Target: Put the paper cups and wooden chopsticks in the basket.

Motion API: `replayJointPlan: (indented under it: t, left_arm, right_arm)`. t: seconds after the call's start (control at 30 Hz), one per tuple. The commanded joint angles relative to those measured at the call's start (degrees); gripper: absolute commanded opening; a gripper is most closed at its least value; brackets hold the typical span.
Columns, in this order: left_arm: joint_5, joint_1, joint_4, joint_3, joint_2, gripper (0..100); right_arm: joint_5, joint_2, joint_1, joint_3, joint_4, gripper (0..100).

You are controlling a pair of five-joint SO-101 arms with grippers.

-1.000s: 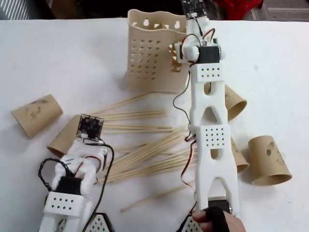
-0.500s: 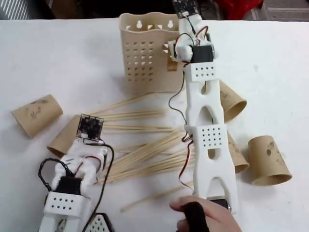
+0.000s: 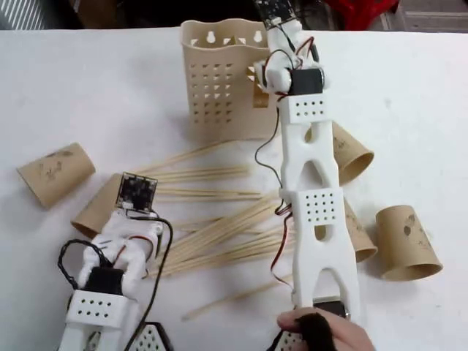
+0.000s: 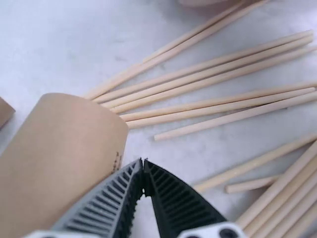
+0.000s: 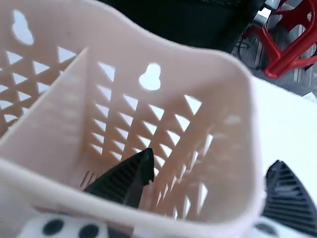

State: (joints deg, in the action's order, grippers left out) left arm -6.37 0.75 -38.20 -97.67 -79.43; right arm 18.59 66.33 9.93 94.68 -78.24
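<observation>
Two finger states apply. My left fingers (image 4: 143,167) are closed on nothing, just beside a brown paper cup (image 4: 59,158) lying on its side near pale wooden chopsticks (image 4: 218,104) scattered on the white worktop (image 4: 59,44). My right fingers (image 5: 212,159) are spread, straddling one wall of the cream perforated plastic basket (image 5: 124,99).

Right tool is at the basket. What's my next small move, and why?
Probably lift the right tool straight up, clear of the basket. Its jaws stand open astride one wall, one inside, one outside, holding nothing, while paper cups and chopsticks lie on the table.
</observation>
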Motion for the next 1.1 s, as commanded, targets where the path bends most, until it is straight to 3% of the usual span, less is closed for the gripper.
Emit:
replayJointPlan:
  t: [0.0,0.2,0.47,0.87,1.07]
  left_arm:
    - [0.26,0.40,-0.35,0.26,-0.48,3]
    - [0.35,0.40,-0.35,0.26,-0.48,3]
    - [0.35,0.40,-0.35,0.26,-0.48,3]
    - [0.26,0.40,-0.35,0.26,-0.48,3]
    - [0.35,0.40,-0.35,0.26,-0.48,3]
  right_arm:
    - [-0.79,-4.35,-1.19,0.88,-0.31,35.1]
    - [-4.84,-9.36,-1.01,0.79,-9.45,31.8]
    - [-3.69,-16.75,-0.04,0.70,-19.47,34.3]
    - [-3.25,-7.60,0.31,0.97,-19.74,36.8]
    - [-3.16,-13.41,-2.07,-5.80,-20.79,28.9]
